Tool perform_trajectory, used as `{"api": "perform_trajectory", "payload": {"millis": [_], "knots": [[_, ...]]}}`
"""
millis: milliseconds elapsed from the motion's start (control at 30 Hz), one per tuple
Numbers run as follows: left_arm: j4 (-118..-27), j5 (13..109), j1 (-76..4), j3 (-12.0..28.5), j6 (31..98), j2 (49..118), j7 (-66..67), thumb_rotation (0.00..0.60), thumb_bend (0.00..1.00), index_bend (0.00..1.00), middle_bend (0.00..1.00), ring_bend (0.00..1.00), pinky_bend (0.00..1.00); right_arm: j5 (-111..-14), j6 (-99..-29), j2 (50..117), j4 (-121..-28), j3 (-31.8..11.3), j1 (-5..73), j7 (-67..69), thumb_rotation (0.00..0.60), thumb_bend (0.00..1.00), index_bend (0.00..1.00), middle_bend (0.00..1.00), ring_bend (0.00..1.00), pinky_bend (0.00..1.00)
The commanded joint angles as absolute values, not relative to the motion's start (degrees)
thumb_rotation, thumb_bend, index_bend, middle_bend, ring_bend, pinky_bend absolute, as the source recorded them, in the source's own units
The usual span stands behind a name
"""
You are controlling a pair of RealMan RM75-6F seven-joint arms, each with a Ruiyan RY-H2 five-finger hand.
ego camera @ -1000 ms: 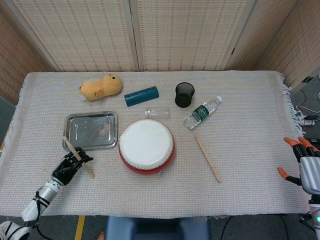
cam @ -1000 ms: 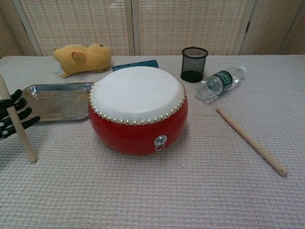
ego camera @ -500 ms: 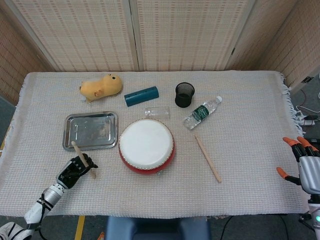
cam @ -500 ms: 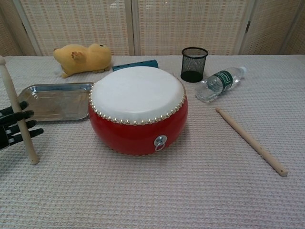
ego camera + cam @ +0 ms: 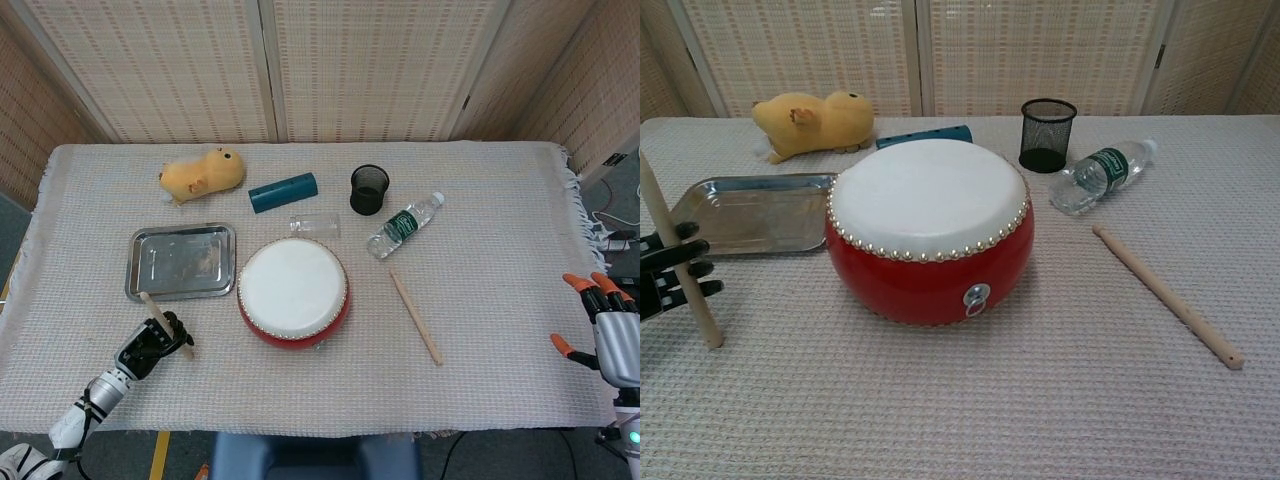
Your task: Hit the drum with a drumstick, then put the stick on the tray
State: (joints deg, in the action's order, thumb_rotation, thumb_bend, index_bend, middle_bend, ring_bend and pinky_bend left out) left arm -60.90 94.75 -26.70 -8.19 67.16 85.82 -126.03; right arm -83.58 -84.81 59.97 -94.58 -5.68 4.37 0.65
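A red drum [image 5: 294, 291] [image 5: 930, 226] with a white skin stands mid-table. Left of it lies a steel tray [image 5: 181, 261] [image 5: 752, 212]. My left hand [image 5: 150, 346] [image 5: 670, 273], black, holds a wooden drumstick [image 5: 165, 322] [image 5: 678, 254] just in front of the tray's near edge; the stick is tilted with its lower end on the cloth. A second drumstick [image 5: 416, 316] [image 5: 1166, 295] lies on the cloth right of the drum. My right hand [image 5: 605, 327], with orange fingertips spread, hovers at the far right table edge, holding nothing.
At the back sit a yellow plush toy [image 5: 203, 173], a teal tube [image 5: 283, 191], a clear glass [image 5: 315, 225], a black mesh cup [image 5: 369, 189] and a water bottle [image 5: 404, 224]. A woven cloth covers the table.
My left hand has drawn back toward the table's near edge with the drumstick, which now stands lower beside the tray. The right hand has barely shifted.
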Motion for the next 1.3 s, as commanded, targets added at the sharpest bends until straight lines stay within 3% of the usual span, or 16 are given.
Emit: {"api": "perform_trajectory", "payload": {"millis": [33,367,600,1000,1167,1300], "knots": [[-60.8,94.7,-26.8,-8.3,67.2,85.8,-126.0,0.6,0.25,0.59,0.67,0.58,0.51,-83.7,-84.8,59.9,-94.7,-5.7,4.4,0.5,0.6,0.18,0.17,0.21,0.08,0.22],[-60.9,94.5,-27.1,-8.7,67.3,85.6,-125.2,0.54,0.24,0.63,0.74,0.65,0.6,-83.8,-84.9,59.9,-95.1,-5.7,4.5,0.2,0.6,0.18,0.17,0.21,0.08,0.22],[-61.6,93.6,-26.5,-8.5,67.1,85.8,-117.7,0.535,0.24,0.69,0.81,0.71,0.66,-83.7,-85.0,59.8,-95.3,-5.6,4.4,0.0,0.6,0.18,0.17,0.21,0.08,0.22],[-65.4,93.4,-25.6,-8.3,68.6,84.5,-109.9,0.541,0.24,0.72,0.83,0.74,0.66,-84.0,-85.3,59.7,-95.8,-5.6,4.3,-0.4,0.6,0.18,0.17,0.21,0.08,0.22],[-67.1,96.0,-25.2,-9.4,71.5,83.5,-109.9,0.489,0.24,0.71,0.82,0.73,0.66,-84.2,-85.4,59.7,-96.0,-5.5,4.3,-0.6,0.6,0.18,0.17,0.21,0.08,0.22],[-67.1,96.0,-25.0,-9.5,71.6,83.7,-105.5,0.519,0.24,0.71,0.83,0.73,0.66,-84.3,-85.5,59.7,-96.1,-5.5,4.3,-0.7,0.6,0.18,0.17,0.21,0.08,0.22]]}}
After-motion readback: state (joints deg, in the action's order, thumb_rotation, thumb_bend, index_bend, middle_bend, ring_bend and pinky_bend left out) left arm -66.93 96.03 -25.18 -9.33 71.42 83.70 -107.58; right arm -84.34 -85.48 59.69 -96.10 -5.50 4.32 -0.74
